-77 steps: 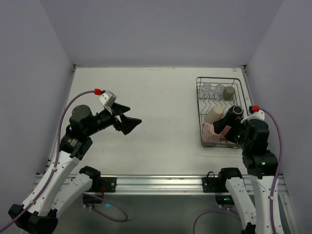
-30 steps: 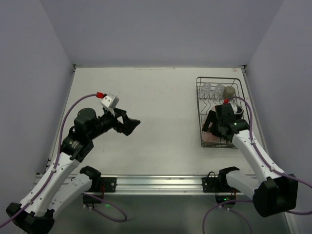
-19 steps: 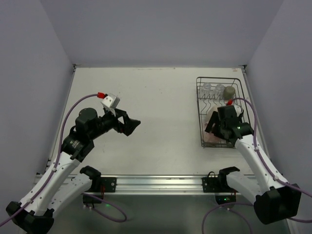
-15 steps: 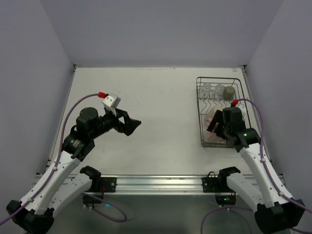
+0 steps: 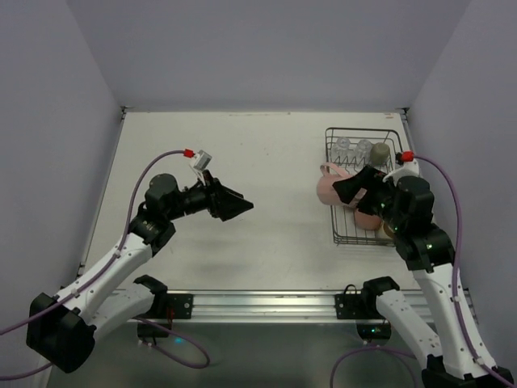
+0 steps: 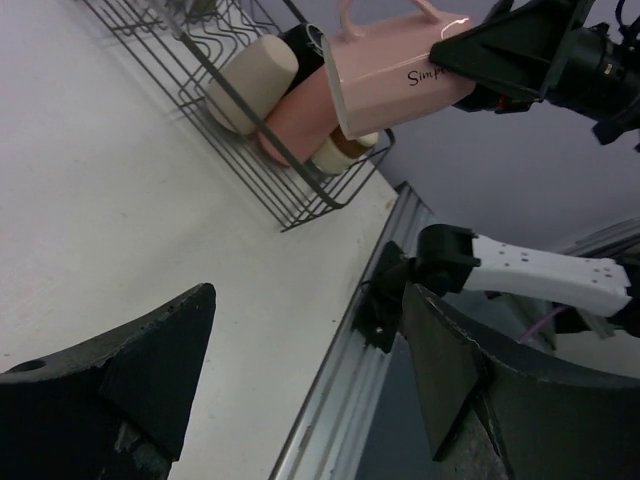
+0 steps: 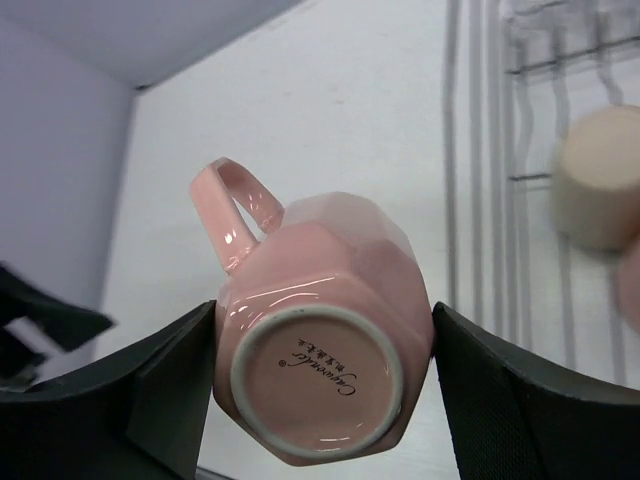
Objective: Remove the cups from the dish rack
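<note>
My right gripper is shut on the pale pink mug and holds it on its side in the air at the left edge of the dish rack. In the right wrist view the mug sits base-first between both fingers, handle up. The rack still holds two clear glasses, an olive-grey mug and a salmon tumbler. The left wrist view shows a beige cup, the tumbler and a black mug. My left gripper is open and empty at mid-table, pointing towards the rack.
The rack stands at the table's right side, near the right wall. Bare white tabletop lies between the two grippers. The metal rail runs along the near edge. A cream cup with a brown band lies at the rack's near corner.
My right gripper has lifted the pale pink mug out of the rack and carried it left, past the rack's edge. My left arm has reached farther right towards the middle.
</note>
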You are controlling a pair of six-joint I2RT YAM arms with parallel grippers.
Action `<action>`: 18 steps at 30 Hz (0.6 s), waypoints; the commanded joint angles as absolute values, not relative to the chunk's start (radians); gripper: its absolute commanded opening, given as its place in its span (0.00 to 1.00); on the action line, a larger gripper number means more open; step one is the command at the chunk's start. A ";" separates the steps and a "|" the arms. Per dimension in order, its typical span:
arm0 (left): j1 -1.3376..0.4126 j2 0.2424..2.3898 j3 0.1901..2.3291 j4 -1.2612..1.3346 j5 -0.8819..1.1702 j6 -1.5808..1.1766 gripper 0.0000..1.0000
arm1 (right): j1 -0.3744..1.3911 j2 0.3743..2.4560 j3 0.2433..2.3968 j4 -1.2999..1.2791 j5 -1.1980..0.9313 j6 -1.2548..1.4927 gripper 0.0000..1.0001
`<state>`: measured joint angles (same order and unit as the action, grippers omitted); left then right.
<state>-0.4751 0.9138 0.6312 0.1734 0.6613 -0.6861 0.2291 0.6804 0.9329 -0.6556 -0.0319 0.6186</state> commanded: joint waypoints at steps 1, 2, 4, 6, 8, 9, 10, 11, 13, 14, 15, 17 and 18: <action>-0.495 0.966 0.594 0.503 0.785 -0.914 0.80 | 0.236 0.710 0.884 -0.245 -0.406 0.776 0.32; -0.514 0.994 0.594 0.541 0.782 -0.943 0.80 | 0.248 0.721 0.865 -0.115 -0.448 0.810 0.32; -0.534 1.017 0.597 0.575 0.775 -0.968 0.80 | 0.270 0.756 0.827 -0.011 -0.524 0.888 0.32; -0.563 1.045 0.598 0.626 0.765 -1.000 0.80 | 0.317 0.782 0.827 0.084 -0.538 0.908 0.32; -0.583 1.061 0.604 0.656 0.753 -1.018 0.80 | 0.366 0.813 0.831 0.126 -0.534 0.914 0.33; -0.589 1.065 0.604 0.666 0.746 -1.022 0.79 | 0.380 0.819 0.828 0.139 -0.534 0.919 0.33; -0.597 1.069 0.606 0.673 0.738 -1.025 0.79 | 0.391 0.827 0.825 0.155 -0.537 0.926 0.33; -0.601 1.072 0.607 0.690 0.733 -1.031 0.79 | 0.412 0.836 0.819 0.178 -0.537 0.931 0.33; -0.606 1.078 0.614 0.699 0.727 -1.031 0.78 | 0.425 0.845 0.798 0.208 -0.560 0.946 0.33; -0.610 1.083 0.615 0.699 0.720 -1.028 0.77 | 0.433 0.848 0.789 0.247 -0.572 0.957 0.33; -0.611 1.088 0.615 0.699 0.718 -1.026 0.76 | 0.434 0.853 0.772 0.264 -0.583 0.968 0.33; -0.612 1.094 0.615 0.699 0.712 -1.026 0.75 | 0.439 0.853 0.758 0.299 -0.592 0.995 0.33; -0.612 1.095 0.615 0.701 0.707 -1.025 0.74 | 0.440 0.856 0.743 0.305 -0.594 1.002 0.33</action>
<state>-0.6048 1.0870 0.5941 0.6323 0.7227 -1.0084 0.4339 0.8627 0.7536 0.0917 -0.5369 0.9268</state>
